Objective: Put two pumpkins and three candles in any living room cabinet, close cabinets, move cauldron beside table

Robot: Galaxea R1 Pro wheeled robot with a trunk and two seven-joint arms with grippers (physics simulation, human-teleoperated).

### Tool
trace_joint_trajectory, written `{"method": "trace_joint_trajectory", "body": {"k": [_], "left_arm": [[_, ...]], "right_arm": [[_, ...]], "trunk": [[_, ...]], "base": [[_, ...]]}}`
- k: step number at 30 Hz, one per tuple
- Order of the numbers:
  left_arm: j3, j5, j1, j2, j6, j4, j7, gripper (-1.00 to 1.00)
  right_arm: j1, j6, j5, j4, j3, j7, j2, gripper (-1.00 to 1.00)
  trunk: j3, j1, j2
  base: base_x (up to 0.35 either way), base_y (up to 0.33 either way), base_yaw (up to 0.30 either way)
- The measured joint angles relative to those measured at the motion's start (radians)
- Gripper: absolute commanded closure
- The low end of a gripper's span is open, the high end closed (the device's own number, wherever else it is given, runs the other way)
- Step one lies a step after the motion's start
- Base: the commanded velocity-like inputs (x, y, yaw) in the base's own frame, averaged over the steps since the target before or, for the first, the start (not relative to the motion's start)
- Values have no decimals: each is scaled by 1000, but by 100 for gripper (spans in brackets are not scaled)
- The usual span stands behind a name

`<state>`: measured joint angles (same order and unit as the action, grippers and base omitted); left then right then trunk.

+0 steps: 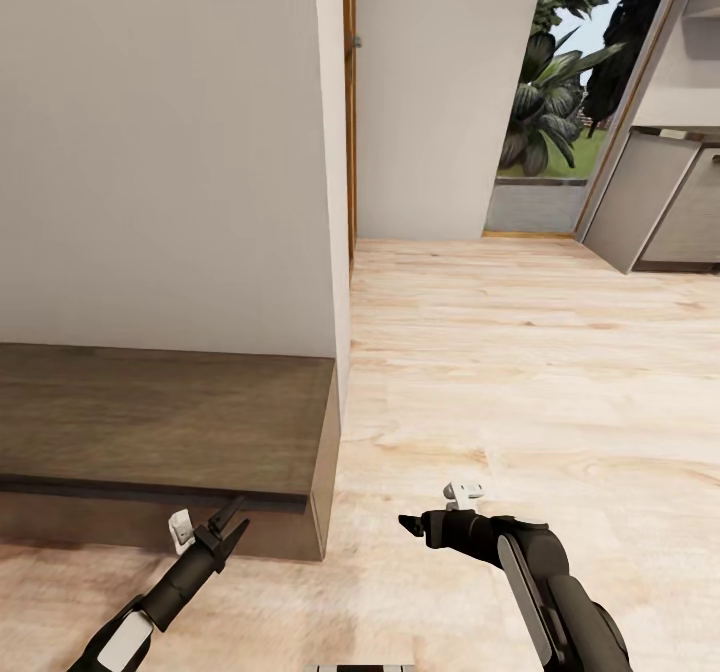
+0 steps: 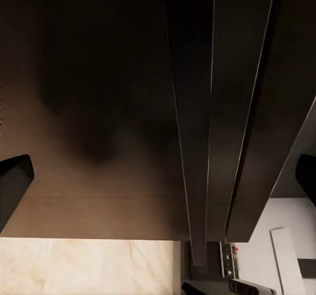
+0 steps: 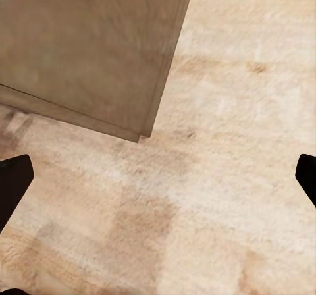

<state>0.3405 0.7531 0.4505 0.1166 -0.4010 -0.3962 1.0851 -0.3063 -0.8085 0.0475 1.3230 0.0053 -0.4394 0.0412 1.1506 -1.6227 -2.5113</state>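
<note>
I am holding my left pincer [image 1: 232, 524] just in front of the cabinet's [image 1: 150, 422] near right corner, its fingers spread apart and grasping nothing. My right pincer [image 1: 408, 525] is hanging over the bare wooden floor [image 1: 520, 372], a little to the right of that same corner; its fingertips [image 3: 14, 176] are sitting wide apart at the edges of the right wrist view, released and empty, with the cabinet's corner and pale planks showing between them. The left wrist view is looking closely at the cabinet's dark brown front and top edge, with a strip of floor beside it. The cabinet is standing against the white wall [image 1: 160, 142], its right end lining up with the wall's corner. Farther off, the floor is running to an opening with green plants [image 1: 545, 112] outside, and grey cupboards [image 1: 665, 202] are standing at the far right.
</note>
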Motion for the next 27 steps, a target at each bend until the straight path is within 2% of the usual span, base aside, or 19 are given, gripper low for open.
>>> {"method": "trace_joint_trajectory", "body": {"k": [3, 4, 8, 10, 27], "left_arm": [[0, 0, 0, 0, 1, 0, 0, -100], [0, 0, 0, 0, 1, 0, 0, 100], [-1, 5, 0, 0, -5, -1, 2, 100], [-1, 10, 1, 0, -12, -2, 27, 100], [-1, 11, 0, 0, -11, -2, 18, 100]], "right_arm": [[0, 0, 0, 0, 0, 0, 0, -100], [0, 0, 0, 0, 0, 0, 0, -100], [0, 0, 0, 0, 0, 0, 0, -100], [0, 0, 0, 0, 0, 0, 0, -100], [0, 0, 0, 0, 0, 0, 0, -100]], "trunk": [[0, 0, 0], [0, 0, 0], [0, 0, 0], [0, 0, 0], [0, 0, 0]], "base": [[0, 0, 0], [0, 0, 0], [0, 0, 0], [0, 0, 0], [0, 0, 0]]}}
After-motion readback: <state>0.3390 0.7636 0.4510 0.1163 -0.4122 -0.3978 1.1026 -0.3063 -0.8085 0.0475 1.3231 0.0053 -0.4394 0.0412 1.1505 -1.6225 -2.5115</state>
